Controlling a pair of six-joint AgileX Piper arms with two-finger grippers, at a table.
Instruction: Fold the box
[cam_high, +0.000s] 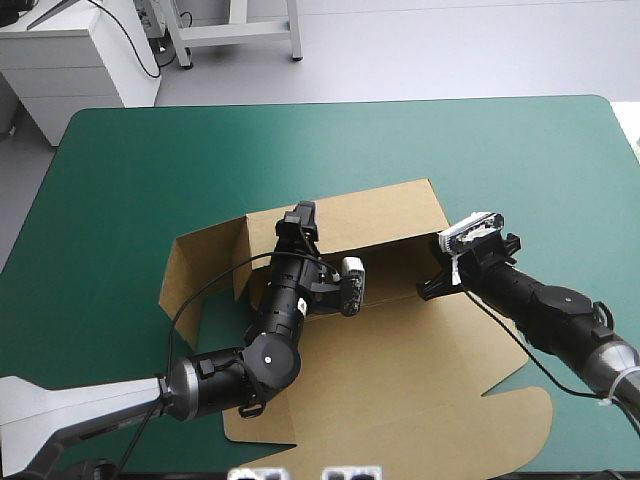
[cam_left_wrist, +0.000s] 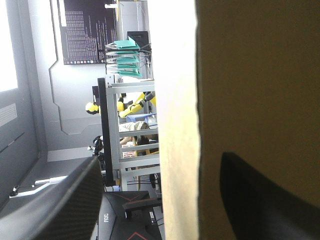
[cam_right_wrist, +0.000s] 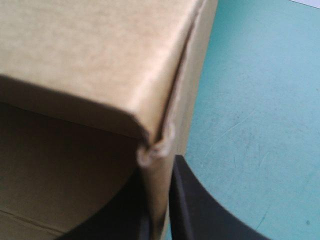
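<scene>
Pictured at the middle of the high view and reaching into the lower right: the box (cam_high: 400, 370), a cut sheet of brown board on the teal-green cover (cam_high: 150, 160), only partly raised. Lies flat across its broad near panel, with notched tabs toward the lower right corner. Stands up along the far side in a long wall running from centre-left to centre-right, shaded on the near face, with a lighter panel beyond it toward the upper middle. Turns up again at centre-left in a short side flap. Meets the left gripper (cam_high: 300, 222) at the top of the long wall, just left of centre, and the right gripper (cam_high: 435, 280) at the wall's right-hand end. In the left wrist view, shows the board upright between two black fingers (cam_left_wrist: 60, 205) that stand well apart, one clear of the sheet, the other in front of its shaded face: parted, straddling the wall rather than pinching it. In the right wrist view, shows a corner of the box where a top panel bends over a side wall, the crease frayed at its end, with the thin wall caught between fingers set almost together: clamped on the board. Just beside that corner, bare cover.
</scene>
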